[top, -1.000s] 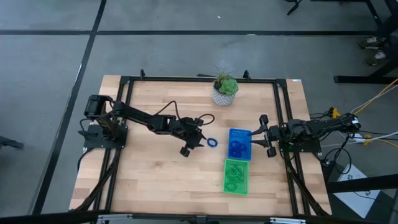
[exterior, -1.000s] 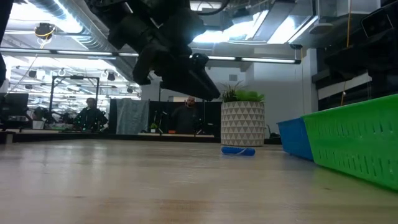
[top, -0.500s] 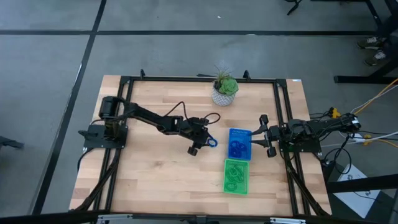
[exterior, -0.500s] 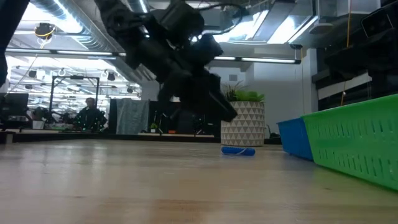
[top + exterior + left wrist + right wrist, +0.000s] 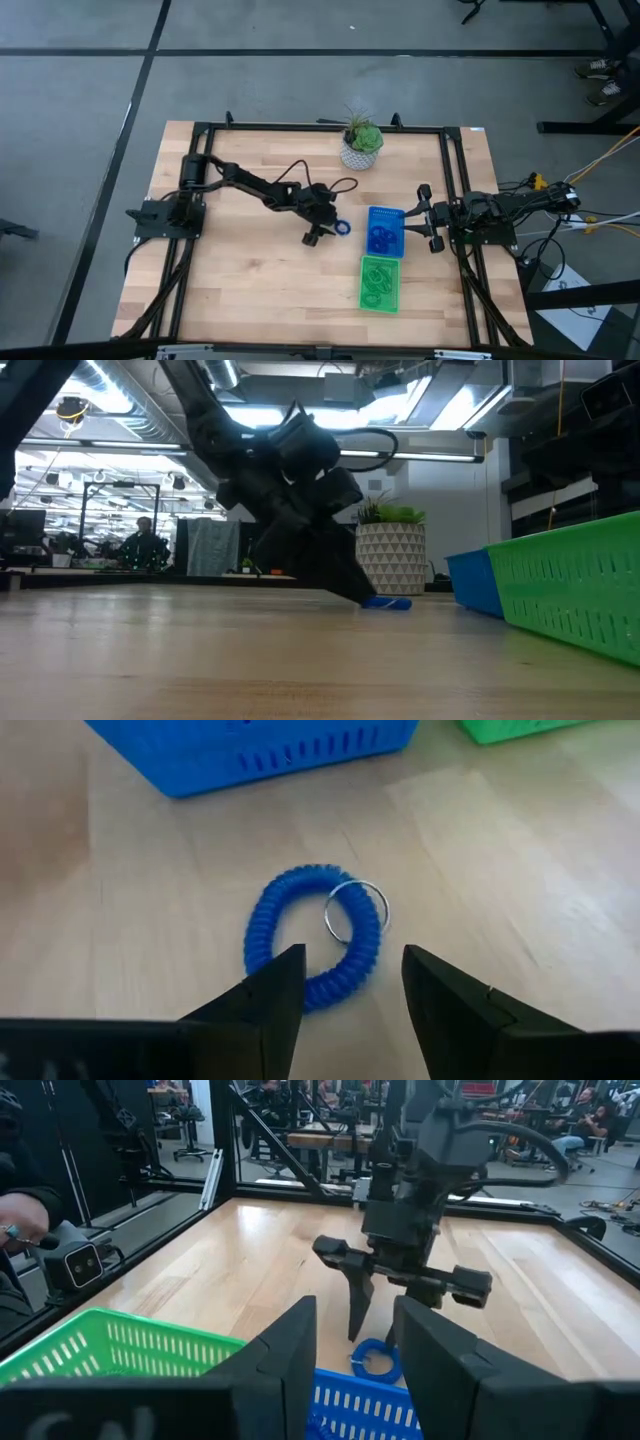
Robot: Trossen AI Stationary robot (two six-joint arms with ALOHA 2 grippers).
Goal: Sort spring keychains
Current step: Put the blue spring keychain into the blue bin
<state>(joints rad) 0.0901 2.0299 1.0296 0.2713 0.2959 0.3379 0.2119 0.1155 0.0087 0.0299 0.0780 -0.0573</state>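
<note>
Left pincer open over coiled blue spring keychain, metal ring

Left gripper over blue keychain

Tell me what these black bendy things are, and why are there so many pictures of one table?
They are two robot arms, each ending in a two-fingered gripper. Four cameras look at once: one from above, one level with the wooden table, and one on each arm's wrist.

The left gripper is open and reaches down over a blue spring keychain, a small coiled loop with a metal ring, lying on the wood. It holds nothing yet. The right gripper waits open at the table's right edge, beside the trays.

The blue tray and the green tray already hold keychains of their own colours. A potted plant stands at the back.
</note>
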